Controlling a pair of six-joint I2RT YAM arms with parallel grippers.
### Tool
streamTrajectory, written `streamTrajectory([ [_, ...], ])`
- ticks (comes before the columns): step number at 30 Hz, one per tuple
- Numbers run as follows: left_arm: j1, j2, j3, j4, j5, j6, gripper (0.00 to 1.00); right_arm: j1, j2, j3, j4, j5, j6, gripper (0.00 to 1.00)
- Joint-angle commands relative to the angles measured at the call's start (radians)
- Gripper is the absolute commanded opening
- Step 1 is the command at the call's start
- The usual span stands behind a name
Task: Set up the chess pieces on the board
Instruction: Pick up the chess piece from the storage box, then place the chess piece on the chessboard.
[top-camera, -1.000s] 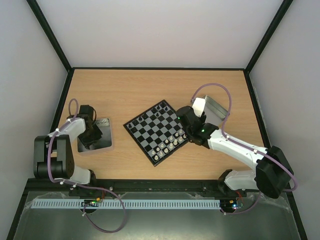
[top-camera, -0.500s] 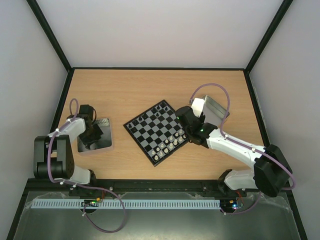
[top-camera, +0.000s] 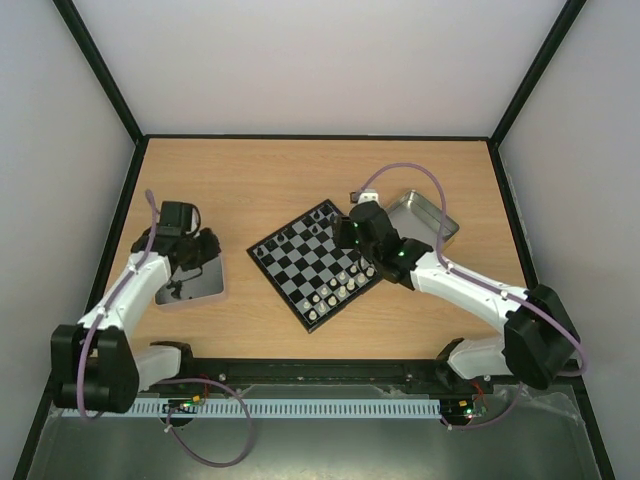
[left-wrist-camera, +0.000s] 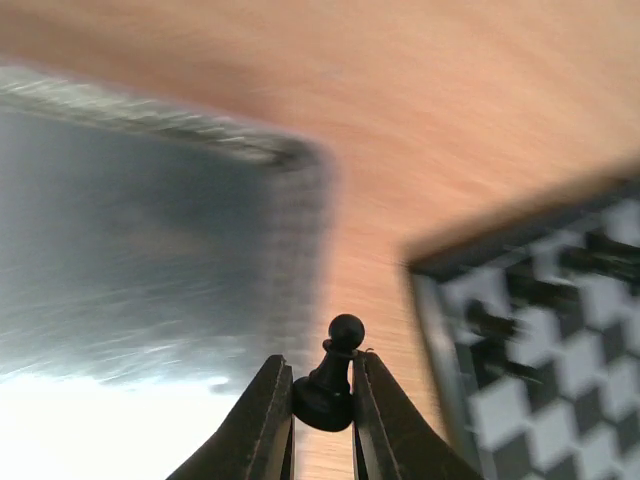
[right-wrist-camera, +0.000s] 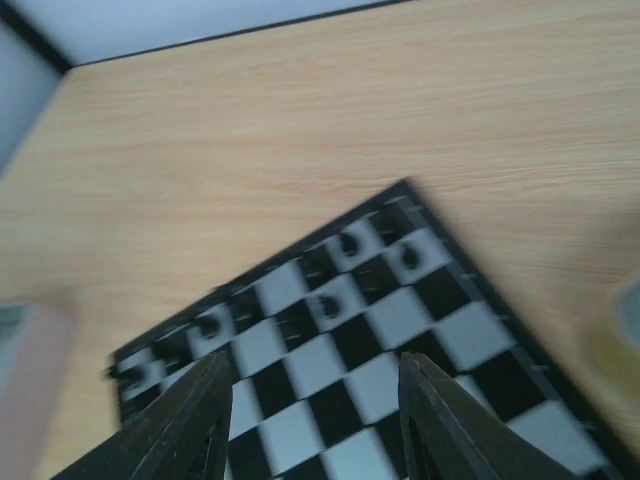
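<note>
Grip comes first: the left gripper (left-wrist-camera: 321, 398) is clenched on a black pawn (left-wrist-camera: 331, 378). Its two fingers pinch the base and lower stem, so the round head stands clear above the tips. We take that low hold as deliberate: the piece rides upright and its foot can meet a square flat. Left of the pawn in the wrist view lies the left tin (left-wrist-camera: 140, 240), blurred. The board (left-wrist-camera: 545, 340) shows at the right, parted from the tin by a strip of bare table (top-camera: 280, 175). From above, this arm hangs over the tin's inner edge, well short of the board. We judge the pawn lifted and the carry across not yet done.

The right gripper (right-wrist-camera: 313, 372) is released, its jaws parted with only checks showing in the gap. It hovers over the board's right-hand side, with the right tin (top-camera: 428, 213) just behind it, and we read it as waiting its turn.

Black men (right-wrist-camera: 350, 243) stand along the board's far side and white men (top-camera: 338, 288) along its near right edge, with gaps only among the black. We reckon the job well past midway. The next move calls for a free square among close neighbours. The risk is toppling one of them while lowering the pawn.
</note>
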Motion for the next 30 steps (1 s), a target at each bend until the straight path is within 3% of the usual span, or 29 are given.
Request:
streamTrajectory([
  [1,-0.134,-0.091,0.018,0.181,0.136,0.004,0.13,-0.004,0.042,0.068,0.059,-0.357,0.023,0.45],
  [6,-0.308,-0.1,0.026,0.416,0.173,-0.014,0.12,-0.005,0.023,0.103,0.033,-0.419,0.169,0.47],
  [13,-0.404,-0.098,-0.092,0.793,0.332,0.056,0.12,-0.006,-0.057,0.123,-0.015,-0.464,0.294,0.54],
  [22,-0.503,-0.086,-0.117,0.909,0.348,0.212,0.11,-0.006,-0.096,0.199,-0.122,-0.518,0.249,0.6],
  [30,-0.597,-0.088,-0.141,0.93,0.319,0.398,0.09,-0.006,-0.029,0.29,-0.282,-0.556,0.171,0.58],
])
